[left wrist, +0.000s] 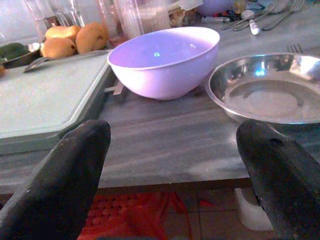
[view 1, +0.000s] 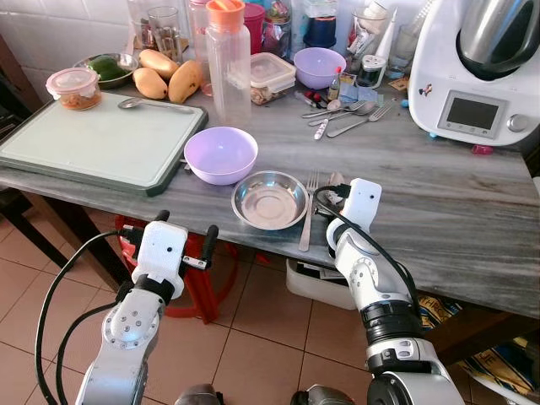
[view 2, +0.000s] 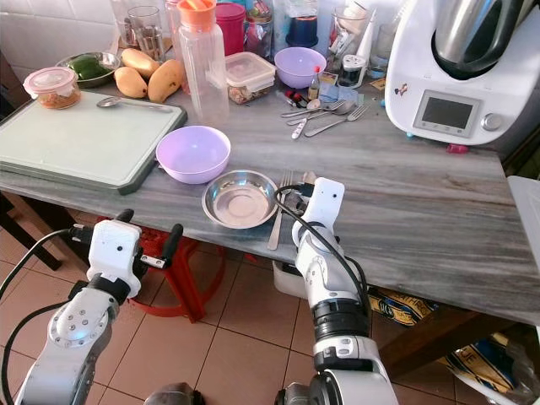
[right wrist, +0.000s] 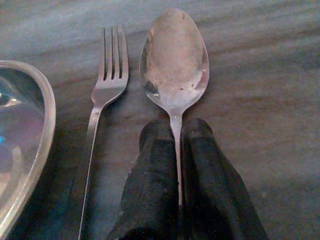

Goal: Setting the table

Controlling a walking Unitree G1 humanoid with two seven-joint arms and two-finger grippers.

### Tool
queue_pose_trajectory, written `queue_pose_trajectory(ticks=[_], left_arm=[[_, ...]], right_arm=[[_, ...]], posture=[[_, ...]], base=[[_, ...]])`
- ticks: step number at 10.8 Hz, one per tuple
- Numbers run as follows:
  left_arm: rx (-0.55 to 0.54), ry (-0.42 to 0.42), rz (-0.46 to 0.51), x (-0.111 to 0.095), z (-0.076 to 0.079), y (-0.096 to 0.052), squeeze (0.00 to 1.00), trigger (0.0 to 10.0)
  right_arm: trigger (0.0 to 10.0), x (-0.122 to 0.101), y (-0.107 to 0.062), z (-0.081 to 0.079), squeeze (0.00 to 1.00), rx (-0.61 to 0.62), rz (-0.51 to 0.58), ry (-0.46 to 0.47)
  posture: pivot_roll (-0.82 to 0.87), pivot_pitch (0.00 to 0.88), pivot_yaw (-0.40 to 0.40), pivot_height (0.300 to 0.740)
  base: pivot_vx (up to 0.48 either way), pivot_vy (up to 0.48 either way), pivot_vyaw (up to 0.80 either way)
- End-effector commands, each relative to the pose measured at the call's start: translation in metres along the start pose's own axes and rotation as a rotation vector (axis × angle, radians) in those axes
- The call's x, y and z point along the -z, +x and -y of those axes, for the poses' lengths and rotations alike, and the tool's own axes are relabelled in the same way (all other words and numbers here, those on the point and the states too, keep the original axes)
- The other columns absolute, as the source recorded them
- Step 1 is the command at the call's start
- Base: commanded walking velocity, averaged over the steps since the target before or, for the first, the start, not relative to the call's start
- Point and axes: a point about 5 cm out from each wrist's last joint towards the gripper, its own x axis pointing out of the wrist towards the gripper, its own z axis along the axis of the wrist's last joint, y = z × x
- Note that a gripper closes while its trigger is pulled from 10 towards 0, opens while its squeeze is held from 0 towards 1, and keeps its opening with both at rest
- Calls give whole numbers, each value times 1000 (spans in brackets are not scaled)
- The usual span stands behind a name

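Note:
A steel plate point(view 1: 270, 200) sits near the front edge of the grey counter point(view 1: 439, 202). A fork point(view 1: 308, 215) lies just right of it, and a spoon point(right wrist: 175, 60) lies right of the fork, bowl pointing away from me. My right gripper point(right wrist: 176, 150) is shut on the spoon's handle, low on the counter top. A lilac bowl point(view 1: 220, 154) stands left of and behind the plate. My left gripper point(view 1: 186, 228) is open with nothing in it, held just in front of the counter's front edge, facing the bowl point(left wrist: 162, 62) and plate point(left wrist: 265, 87).
A green cutting board point(view 1: 101, 139) with a spoon point(view 1: 152, 104) covers the counter's left. Behind stand a clear bottle point(view 1: 228, 59), mangoes point(view 1: 169, 74), a second lilac bowl point(view 1: 319, 66), loose cutlery point(view 1: 350, 114) and a white kitchen machine point(view 1: 477, 67). A red stool point(view 1: 190, 278) is under the counter.

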Motion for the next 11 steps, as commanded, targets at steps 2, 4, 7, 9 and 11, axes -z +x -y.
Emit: queue_pose_trajectory(ticks=[2, 4, 7, 9, 11], left_arm=[[10, 5, 4, -2, 1, 2, 0, 10000], [12, 5, 5, -2, 2, 3, 0, 10000], [13, 7, 7, -3, 2, 4, 0, 10000], [12, 7, 10, -3, 2, 4, 0, 10000], [11, 8, 14, -4, 2, 5, 0, 10000]], right_arm=[[10000, 2, 1, 1, 1000, 11, -13, 10], [10000, 2, 1, 1, 1000, 11, -10, 14], [10000, 0, 2, 2, 1000, 17, -2, 16], [10000, -5, 1, 3, 1000, 22, 20, 20], [10000, -12, 0, 5, 1000, 29, 67, 24]], posture=[[114, 0, -29, 740], [113, 0, -28, 740], [113, 0, -28, 740], [114, 0, -28, 740], [114, 0, -27, 740]], base=[[0, 0, 0], [0, 0, 0], [0, 0, 0], [0, 0, 0], [0, 0, 0]])
